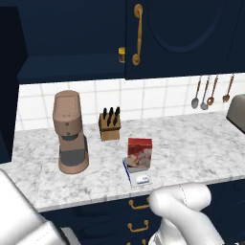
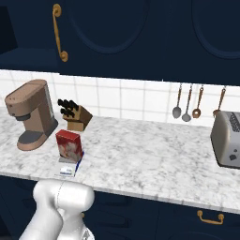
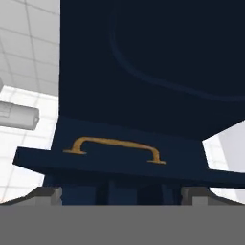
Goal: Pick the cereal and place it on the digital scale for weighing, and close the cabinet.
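Observation:
The red cereal stands upright on the digital scale, near the counter's front edge. Above the counter, the cabinet's right door is shut. Its left half stands open, showing a shelf with a small yellow jar. In the hand view my gripper is up close to a navy door and its brass handle. The fingers sit wide apart, open, with nothing between them.
A brown coffee machine and a knife block stand left of the cereal. Utensils hang on the tiled wall. A toaster sits at the right. Navy drawers with brass pulls are below.

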{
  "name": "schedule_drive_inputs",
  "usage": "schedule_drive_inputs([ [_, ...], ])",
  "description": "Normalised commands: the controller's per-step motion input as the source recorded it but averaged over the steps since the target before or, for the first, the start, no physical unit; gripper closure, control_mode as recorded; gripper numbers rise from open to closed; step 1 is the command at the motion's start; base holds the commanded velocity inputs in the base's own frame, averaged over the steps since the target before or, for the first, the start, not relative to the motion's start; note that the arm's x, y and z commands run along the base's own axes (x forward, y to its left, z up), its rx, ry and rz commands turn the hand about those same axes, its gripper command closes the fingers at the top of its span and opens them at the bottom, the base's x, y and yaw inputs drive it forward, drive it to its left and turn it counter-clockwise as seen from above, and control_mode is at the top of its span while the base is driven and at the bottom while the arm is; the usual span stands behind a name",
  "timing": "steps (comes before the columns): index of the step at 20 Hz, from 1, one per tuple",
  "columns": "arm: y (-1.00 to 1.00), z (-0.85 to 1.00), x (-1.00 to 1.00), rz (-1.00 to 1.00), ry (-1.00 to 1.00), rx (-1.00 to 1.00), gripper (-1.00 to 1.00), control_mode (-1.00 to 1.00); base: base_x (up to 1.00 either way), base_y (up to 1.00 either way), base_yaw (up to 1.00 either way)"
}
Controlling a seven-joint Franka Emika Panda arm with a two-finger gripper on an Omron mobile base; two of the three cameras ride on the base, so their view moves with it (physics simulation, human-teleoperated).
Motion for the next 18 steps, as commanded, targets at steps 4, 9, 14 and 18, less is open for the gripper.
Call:
schedule_drive_inputs([
  [4,0.93,0.00,0.10,0.00,0.04,0.02,-1.00,-1.00,0.00,0.00,0.00],
  [9,0.77,-0.02,0.55,-0.01,0.05,0.03,-1.00,-1.00,0.00,0.00,0.00],
  [14,0.59,-0.04,0.99,-0.06,0.02,0.00,-1.00,-1.00,0.00,0.00,0.00],
  [18,0.16,0.00,0.99,-0.08,-0.01,0.02,-1.00,-1.00,0.00,0.00,0.00],
])
